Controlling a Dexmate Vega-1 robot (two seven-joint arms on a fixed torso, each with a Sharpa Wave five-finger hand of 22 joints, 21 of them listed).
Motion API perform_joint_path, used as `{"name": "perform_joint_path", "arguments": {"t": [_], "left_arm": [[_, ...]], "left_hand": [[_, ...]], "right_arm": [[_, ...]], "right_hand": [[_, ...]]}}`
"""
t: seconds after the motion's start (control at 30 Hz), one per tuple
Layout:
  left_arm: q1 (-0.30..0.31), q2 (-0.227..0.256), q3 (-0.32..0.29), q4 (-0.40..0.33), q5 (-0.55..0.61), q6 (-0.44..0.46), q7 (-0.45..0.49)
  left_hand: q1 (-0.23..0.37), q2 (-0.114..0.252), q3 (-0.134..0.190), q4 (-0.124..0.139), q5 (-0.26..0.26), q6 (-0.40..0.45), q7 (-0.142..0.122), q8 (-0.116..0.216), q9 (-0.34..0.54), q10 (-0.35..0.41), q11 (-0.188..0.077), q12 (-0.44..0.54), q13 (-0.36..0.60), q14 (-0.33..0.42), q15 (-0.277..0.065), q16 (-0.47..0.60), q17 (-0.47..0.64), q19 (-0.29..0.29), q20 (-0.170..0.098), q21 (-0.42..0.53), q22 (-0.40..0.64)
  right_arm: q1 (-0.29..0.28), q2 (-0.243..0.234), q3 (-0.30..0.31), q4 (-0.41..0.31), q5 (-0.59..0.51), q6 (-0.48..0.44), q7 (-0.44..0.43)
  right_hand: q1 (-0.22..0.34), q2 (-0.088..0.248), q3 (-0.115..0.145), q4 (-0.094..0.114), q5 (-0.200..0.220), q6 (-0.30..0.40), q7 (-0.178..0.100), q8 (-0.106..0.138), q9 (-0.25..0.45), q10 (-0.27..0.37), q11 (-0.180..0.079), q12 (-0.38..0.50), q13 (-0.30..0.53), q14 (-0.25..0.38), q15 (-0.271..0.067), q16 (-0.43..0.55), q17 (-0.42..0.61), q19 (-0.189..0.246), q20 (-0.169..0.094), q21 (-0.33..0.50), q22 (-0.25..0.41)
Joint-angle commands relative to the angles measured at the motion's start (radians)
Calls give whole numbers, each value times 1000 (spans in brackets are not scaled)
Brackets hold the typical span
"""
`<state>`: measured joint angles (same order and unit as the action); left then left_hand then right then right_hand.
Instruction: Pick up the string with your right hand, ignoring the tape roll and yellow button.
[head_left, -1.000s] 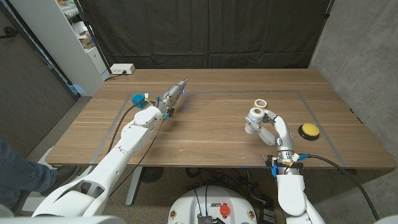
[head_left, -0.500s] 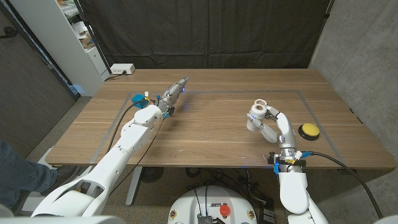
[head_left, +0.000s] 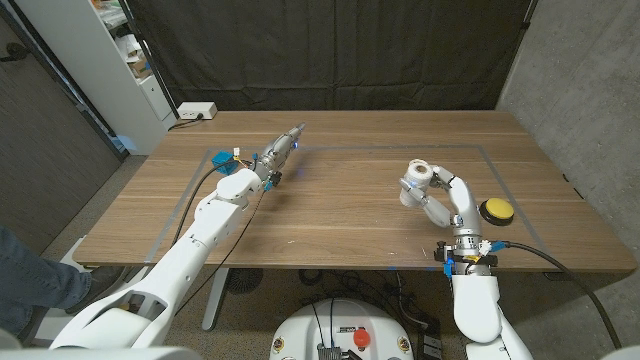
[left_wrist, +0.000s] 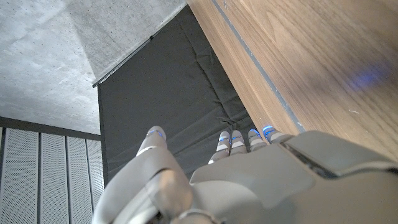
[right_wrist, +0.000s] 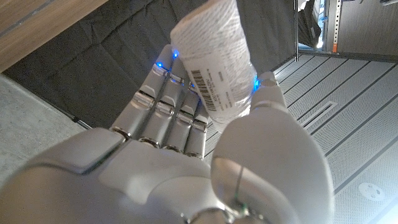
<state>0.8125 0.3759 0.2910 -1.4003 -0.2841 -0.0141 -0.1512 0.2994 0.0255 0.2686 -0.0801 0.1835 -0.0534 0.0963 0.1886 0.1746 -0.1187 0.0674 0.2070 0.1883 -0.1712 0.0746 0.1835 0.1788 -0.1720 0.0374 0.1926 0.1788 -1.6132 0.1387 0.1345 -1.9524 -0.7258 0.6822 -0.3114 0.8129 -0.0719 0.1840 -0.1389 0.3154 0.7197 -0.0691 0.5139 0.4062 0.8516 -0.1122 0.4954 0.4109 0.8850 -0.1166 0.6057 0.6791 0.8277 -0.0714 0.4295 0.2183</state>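
My right hand (head_left: 440, 200) grips a spool of white string (head_left: 413, 183) with a tan core end, holding it tilted above the table's right half. In the right wrist view the spool of string (right_wrist: 214, 59) carries a barcode label and sits between the thumb and fingers of the right hand (right_wrist: 186, 155). A yellow button (head_left: 497, 209) lies on the table just right of that hand. My left hand (head_left: 280, 150) reaches out over the left half of the table with its fingers straight and nothing in it; the left wrist view shows the left hand (left_wrist: 236, 180) the same way.
The wooden table (head_left: 340, 215) bears a thin marked rectangle. A white power strip (head_left: 196, 111) sits at its back left corner, and a shelf (head_left: 120, 60) stands beyond the left side. A dark curtain hangs behind.
My right hand has lifted the spool of string a little higher. The left arm has stayed put.
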Motion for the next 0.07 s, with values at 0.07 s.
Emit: {"name": "perform_joint_path", "arguments": {"t": [0.07], "left_arm": [[23,19,-3,-51,5,28,10]], "left_hand": [[-2,10,2,-4,1,-2,7,0,5,-12,0,1,4,-51,10,4,4,-134,-5,4,3]], "right_arm": [[-1,19,10,0,24,24,8]], "right_hand": [[159,156,3,2,-8,8,0,5,3,4,7,-2,7,13,-80,-2,5,0,3,8,2]]}}
